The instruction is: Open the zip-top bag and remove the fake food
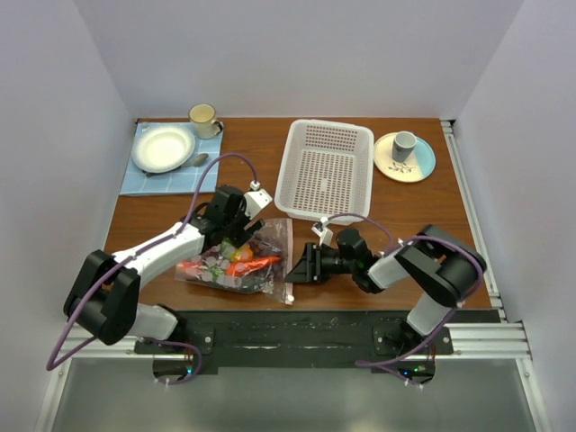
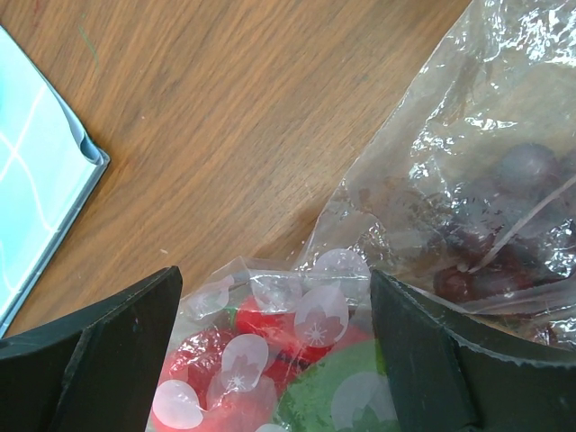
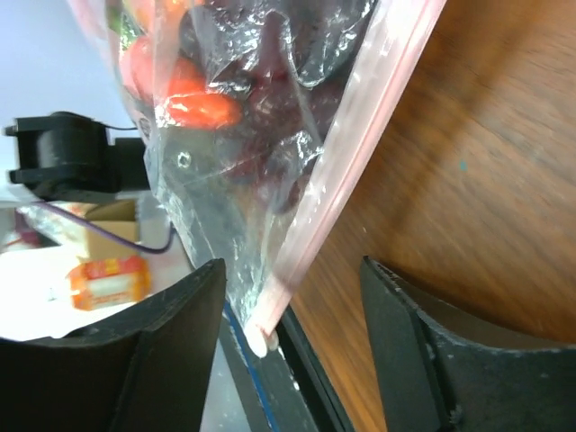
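Observation:
The zip-top bag (image 1: pixel 243 261) lies on the table near the front edge, with its pink zip strip (image 3: pixel 360 153) on its right side. The fake food sits inside it: red and orange pieces (image 1: pixel 255 264), dark grapes (image 2: pixel 504 261), a red fruit (image 2: pixel 261 337) and a green piece (image 2: pixel 342 387). My left gripper (image 1: pixel 236 236) is open over the bag's far left part, and its jaws (image 2: pixel 274 360) straddle the plastic without closing on it. My right gripper (image 1: pixel 301 265) is open at the bag's right edge. The near end of the zip strip lies between its fingers (image 3: pixel 292 360).
A white perforated basket (image 1: pixel 326 168) stands at the back centre. A plate with a grey cup (image 1: pixel 405 157) is at the back right. A white bowl (image 1: pixel 163 148) on a blue cloth (image 2: pixel 36 198) and a mug (image 1: pixel 203 117) are at the back left. The table's front edge lies right by the bag.

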Robot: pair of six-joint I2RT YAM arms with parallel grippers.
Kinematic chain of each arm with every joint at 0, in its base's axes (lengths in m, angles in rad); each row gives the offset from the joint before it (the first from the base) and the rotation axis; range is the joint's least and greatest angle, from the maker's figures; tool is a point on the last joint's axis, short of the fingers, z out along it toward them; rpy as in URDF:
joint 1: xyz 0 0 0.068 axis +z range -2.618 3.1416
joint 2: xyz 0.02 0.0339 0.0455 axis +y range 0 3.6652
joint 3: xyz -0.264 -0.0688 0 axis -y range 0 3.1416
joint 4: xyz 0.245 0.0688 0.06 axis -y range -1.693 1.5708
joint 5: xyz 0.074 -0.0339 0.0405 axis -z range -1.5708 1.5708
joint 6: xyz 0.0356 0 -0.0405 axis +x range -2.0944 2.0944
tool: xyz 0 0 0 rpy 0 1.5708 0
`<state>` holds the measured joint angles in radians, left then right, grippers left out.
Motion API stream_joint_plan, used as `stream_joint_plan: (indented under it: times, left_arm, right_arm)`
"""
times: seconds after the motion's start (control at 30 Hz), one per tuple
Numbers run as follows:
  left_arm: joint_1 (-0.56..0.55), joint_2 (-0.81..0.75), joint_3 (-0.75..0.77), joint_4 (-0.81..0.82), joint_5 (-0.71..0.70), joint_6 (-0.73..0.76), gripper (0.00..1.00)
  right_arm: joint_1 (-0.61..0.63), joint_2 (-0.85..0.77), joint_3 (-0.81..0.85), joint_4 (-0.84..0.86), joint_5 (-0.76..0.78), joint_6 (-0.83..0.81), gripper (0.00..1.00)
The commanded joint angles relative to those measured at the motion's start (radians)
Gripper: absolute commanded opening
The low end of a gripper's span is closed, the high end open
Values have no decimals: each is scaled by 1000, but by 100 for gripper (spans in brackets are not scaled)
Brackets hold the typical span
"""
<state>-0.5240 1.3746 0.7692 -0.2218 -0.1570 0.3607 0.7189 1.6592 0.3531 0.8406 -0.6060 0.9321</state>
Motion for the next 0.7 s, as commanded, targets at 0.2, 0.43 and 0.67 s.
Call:
stream_joint_plan:
  times: [0.2,0.43,0.67]
  left_arm:
    - [4,-9,34,-13,-42,-2,100]
    - [4,-115,247,-134,-52,-37,100]
    - [5,-267,475,-330,100,-100,100]
  right_arm:
    - [2,306,10,776,-161,318,24]
    - [4,-50,92,227,-65,66,0]
    - [31,-253,415,-618,211,-332,0]
